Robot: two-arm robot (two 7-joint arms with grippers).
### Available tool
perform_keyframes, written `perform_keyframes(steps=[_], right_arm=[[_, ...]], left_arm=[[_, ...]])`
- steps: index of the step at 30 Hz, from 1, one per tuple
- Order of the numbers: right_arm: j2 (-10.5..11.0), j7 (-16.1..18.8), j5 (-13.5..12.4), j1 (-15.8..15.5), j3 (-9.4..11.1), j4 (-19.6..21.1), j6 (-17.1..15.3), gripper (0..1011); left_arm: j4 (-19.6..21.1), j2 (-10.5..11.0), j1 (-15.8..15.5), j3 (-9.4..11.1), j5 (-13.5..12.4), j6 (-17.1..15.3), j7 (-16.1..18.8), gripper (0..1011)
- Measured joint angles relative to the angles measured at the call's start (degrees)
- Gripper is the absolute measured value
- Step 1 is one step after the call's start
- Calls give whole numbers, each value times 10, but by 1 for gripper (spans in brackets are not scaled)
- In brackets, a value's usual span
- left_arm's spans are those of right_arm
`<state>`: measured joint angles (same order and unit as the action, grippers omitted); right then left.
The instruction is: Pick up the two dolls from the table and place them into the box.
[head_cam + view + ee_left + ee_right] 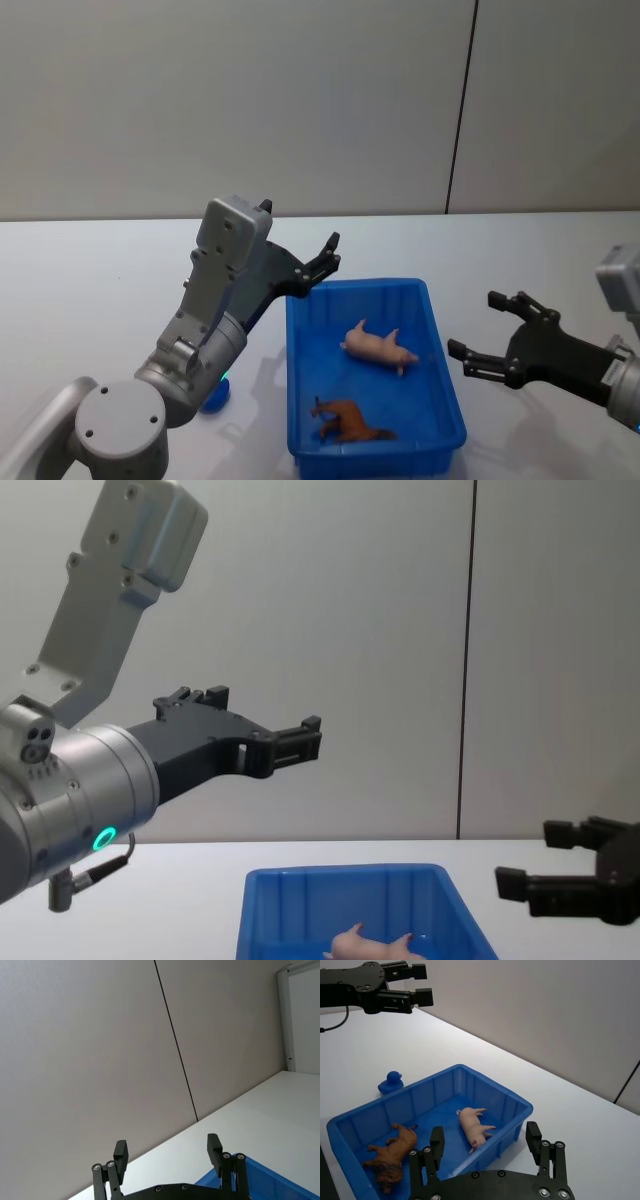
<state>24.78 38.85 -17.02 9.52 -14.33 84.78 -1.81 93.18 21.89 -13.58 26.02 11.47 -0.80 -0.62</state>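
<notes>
left arm (215,290): grey casing, green ring light (103,837), seemingly thin cable (105,872) | left pincer (167,1146): black, silver screws

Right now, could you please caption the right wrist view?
Pink doll, brown doll inside blue box; right gripper, left gripper, jaws open.

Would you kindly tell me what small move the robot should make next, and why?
Probably draw the left end effector and right end effector back to rest: both hang open and empty, and the pink pig and brown horse already lie inside the blue box.
</notes>
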Motion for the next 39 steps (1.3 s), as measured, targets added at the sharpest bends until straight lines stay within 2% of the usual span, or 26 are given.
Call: perform_keyframes(steps=[8, 15, 28, 39], right_arm=[[10, -7, -6, -9, 5, 2, 5, 1001], [15, -10, -9, -13, 8, 3, 7, 1001], [19, -13, -12, -17, 10, 4, 9, 1001], [21, -14, -13, -18, 11, 4, 10, 1001]], left_arm=[[10, 7, 9, -2, -2, -9, 11, 1001], [37, 25, 34, -5, 2, -33, 37, 1001], [88, 79, 107, -16, 48, -81, 99, 1001], [93, 104, 145, -22, 79, -98, 111, 1001]])
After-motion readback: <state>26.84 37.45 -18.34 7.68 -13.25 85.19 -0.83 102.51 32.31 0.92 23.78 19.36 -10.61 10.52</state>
